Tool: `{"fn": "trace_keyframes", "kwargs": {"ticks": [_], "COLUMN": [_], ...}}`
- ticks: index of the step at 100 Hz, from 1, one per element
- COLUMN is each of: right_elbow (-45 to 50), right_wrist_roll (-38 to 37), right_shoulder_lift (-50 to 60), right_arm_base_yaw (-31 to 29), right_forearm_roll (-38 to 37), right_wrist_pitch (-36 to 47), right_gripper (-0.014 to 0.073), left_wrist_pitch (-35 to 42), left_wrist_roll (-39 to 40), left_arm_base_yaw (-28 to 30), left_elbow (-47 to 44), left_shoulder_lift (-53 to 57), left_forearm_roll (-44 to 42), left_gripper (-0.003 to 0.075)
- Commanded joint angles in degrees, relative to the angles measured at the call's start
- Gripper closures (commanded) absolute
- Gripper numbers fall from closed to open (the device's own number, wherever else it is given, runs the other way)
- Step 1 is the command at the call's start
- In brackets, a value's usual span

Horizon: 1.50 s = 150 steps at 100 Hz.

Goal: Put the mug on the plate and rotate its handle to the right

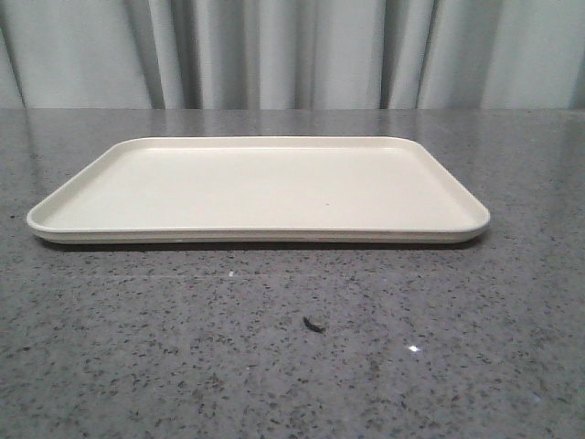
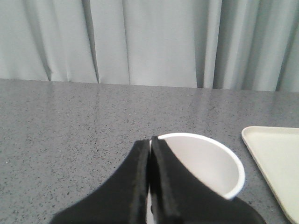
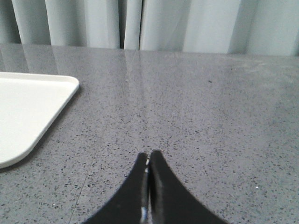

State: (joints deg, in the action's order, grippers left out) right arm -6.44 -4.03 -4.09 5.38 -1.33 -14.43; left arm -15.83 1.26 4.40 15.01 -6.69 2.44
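The cream plate (image 1: 256, 187) lies flat in the middle of the grey table and nothing is on it. The mug and both grippers are out of the front view. In the left wrist view my left gripper (image 2: 150, 140) is shut on the near rim of the white mug (image 2: 205, 161), one finger inside and one outside the wall. The mug's open mouth shows; its black handle and smiley face are hidden. The plate's corner (image 2: 275, 154) lies just right of the mug. My right gripper (image 3: 149, 153) is shut and empty, low over bare table beside the plate's corner (image 3: 28, 102).
A small dark speck (image 1: 313, 325) lies on the speckled grey table (image 1: 137, 347) in front of the plate. Pale grey curtains (image 1: 292, 50) hang behind the table's far edge.
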Motion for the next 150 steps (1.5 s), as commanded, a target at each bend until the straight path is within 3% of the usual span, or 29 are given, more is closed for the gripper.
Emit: {"fn": "trace_keyframes", "kwargs": {"ticks": [1, 21, 49, 72, 113, 122, 140, 150], "right_elbow": [-4.7, -10.7, -18.2, -24.2, -23.6, -23.6, -23.6, -23.6], "right_wrist_roll": [0.0, 0.0, 0.0, 0.0, 0.0, 0.0, 0.0, 0.0], "right_shoulder_lift": [-4.1, -10.5, -18.6, -22.9, -23.2, -23.2, -23.2, -23.2], "right_arm_base_yaw": [-0.1, -0.2, -0.2, -0.2, -0.2, -0.2, -0.2, -0.2], "right_forearm_roll": [0.0, 0.0, 0.0, 0.1, 0.2, 0.2, 0.2, 0.2], "right_wrist_pitch": [1.9, -1.6, -3.8, -6.3, -3.9, -3.5, -2.4, -1.6], "right_gripper": [0.0683, 0.0683, 0.0683, 0.0683, 0.0683, 0.0683, 0.0683, 0.0683], "left_wrist_pitch": [3.0, -2.1, -7.1, -7.3, -7.6, -9.9, -14.2, -19.2], "left_wrist_roll": [0.6, 0.2, 0.1, 0.1, -0.2, -3.0, -8.5, -13.1], "left_arm_base_yaw": [0.1, -0.6, -6.7, -8.9, -8.9, -8.9, -8.9, -8.9], "left_elbow": [4.3, 11.0, 18.6, 19.3, 19.4, 20.4, 23.8, 26.8], "left_shoulder_lift": [-3.1, -8.4, -16.4, -18.8, -20.0, -21.0, -23.1, -25.5], "left_forearm_roll": [0.1, 0.6, 0.6, -1.8, -6.1, -6.3, -6.5, -6.9], "left_gripper": [0.0739, 0.0739, 0.0739, 0.0739, 0.0735, 0.0650, 0.0293, 0.0240]}}
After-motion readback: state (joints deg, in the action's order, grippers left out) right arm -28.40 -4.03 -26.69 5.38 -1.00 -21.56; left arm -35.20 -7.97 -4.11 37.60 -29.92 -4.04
